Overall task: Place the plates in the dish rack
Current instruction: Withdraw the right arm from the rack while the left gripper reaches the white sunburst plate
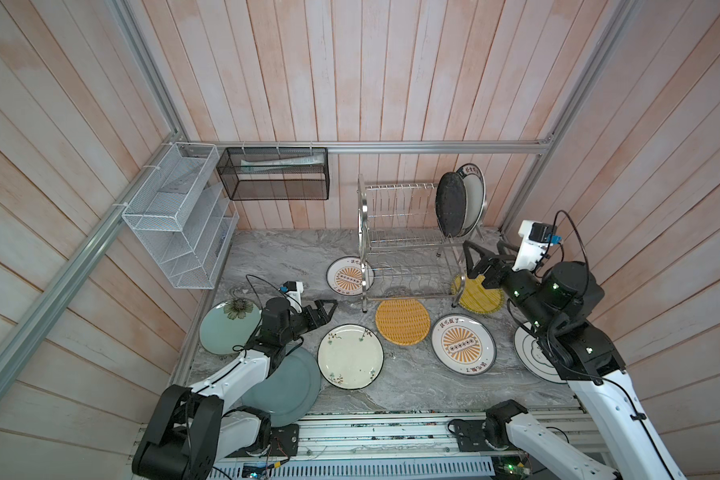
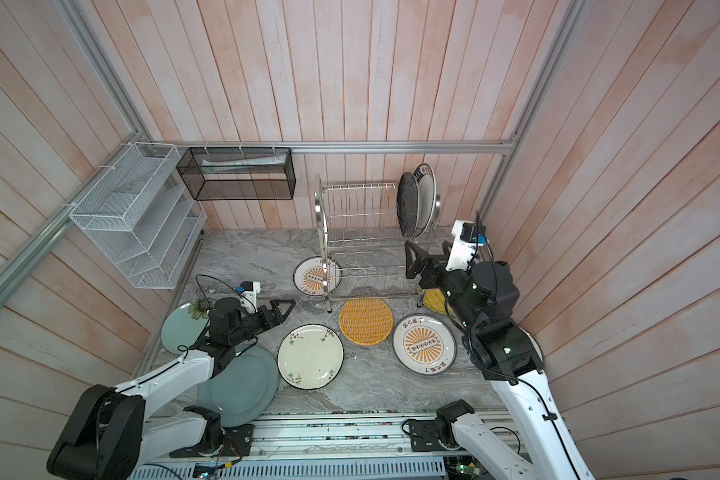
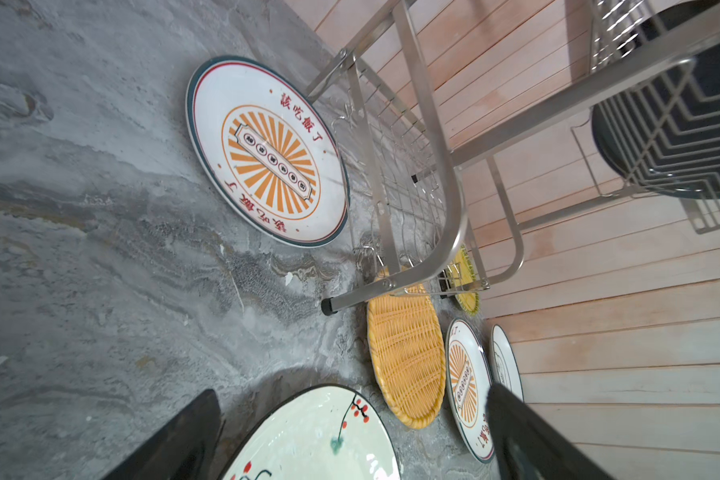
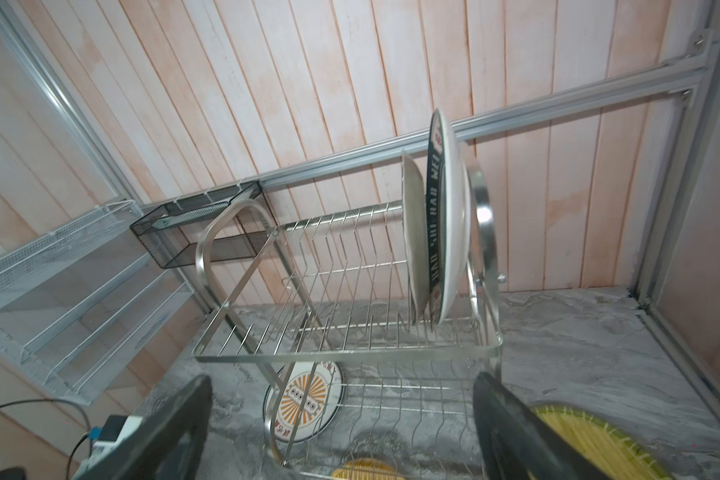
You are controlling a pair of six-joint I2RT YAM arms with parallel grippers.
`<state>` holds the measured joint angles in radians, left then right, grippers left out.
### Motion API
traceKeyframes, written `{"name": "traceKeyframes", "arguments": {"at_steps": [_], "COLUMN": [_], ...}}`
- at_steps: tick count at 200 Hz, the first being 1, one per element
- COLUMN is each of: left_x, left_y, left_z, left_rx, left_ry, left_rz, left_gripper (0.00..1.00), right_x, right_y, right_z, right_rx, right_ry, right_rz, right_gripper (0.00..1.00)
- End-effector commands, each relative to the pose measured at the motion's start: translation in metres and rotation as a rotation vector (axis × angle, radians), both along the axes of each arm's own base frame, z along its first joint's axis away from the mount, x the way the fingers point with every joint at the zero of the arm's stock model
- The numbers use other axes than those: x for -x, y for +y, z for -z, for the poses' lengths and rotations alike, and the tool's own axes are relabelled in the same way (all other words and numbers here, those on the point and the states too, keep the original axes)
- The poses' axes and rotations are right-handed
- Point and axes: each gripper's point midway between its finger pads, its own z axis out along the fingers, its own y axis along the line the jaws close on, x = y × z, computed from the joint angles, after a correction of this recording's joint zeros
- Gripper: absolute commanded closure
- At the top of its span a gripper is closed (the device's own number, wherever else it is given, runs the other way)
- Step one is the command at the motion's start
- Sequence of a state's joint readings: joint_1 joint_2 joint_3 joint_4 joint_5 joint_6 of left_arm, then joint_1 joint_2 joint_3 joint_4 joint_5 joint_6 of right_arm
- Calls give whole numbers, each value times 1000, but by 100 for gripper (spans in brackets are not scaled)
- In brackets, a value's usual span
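The steel dish rack point(image 1: 408, 241) stands at the back of the marble table. In its top tier, at the right end, a black plate point(image 1: 451, 205) and a dark-rimmed white plate point(image 1: 474, 195) stand upright. My right gripper point(image 1: 486, 249) is open and empty just in front of that end. My left gripper point(image 1: 329, 309) is open and empty over bare table, beside a cream floral plate point(image 1: 350, 356). Flat on the table lie two sunburst plates point(image 1: 463, 343) point(image 1: 347, 276), two woven plates point(image 1: 403, 321) point(image 1: 481, 297), a teal plate point(image 1: 227, 328), a grey-blue plate point(image 1: 287, 388) and a blue-ringed plate point(image 1: 531, 353).
A white mesh organiser point(image 1: 179, 220) hangs on the left wall. A black mesh basket point(image 1: 273, 174) hangs on the back rail. The left arm lies over the teal and grey-blue plates, and the right arm covers part of the blue-ringed plate.
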<state>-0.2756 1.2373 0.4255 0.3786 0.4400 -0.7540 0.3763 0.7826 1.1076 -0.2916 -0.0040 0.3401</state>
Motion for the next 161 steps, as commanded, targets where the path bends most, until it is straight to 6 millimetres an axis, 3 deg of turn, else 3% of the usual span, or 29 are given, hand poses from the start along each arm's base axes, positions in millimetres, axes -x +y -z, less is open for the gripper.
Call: {"name": "traceKeyframes", "arguments": {"at_steps": [1, 29, 47, 97, 161], "left_x": [-15, -35, -51, -97, -129], "left_y": [-5, -12, -10, -5, -2], "left_z": [-4, 15, 27, 56, 90], "left_rx": [9, -9, 2, 30, 11], "left_ry": [15, 75, 122, 210, 300], "left_rz": [10, 33, 24, 15, -11], "left_gripper": [0, 0, 2, 9, 26], "right_x": [18, 23, 25, 31, 36], "right_y": [24, 35, 37, 42, 45], "right_z": [23, 76, 95, 118, 141], "right_rx": [-59, -74, -94, -122, -147], "right_ry": [26, 128, 161, 190, 226], "right_rz": [-165, -230, -242, -275, -301], "right_gripper": [2, 2, 2, 2, 2]}}
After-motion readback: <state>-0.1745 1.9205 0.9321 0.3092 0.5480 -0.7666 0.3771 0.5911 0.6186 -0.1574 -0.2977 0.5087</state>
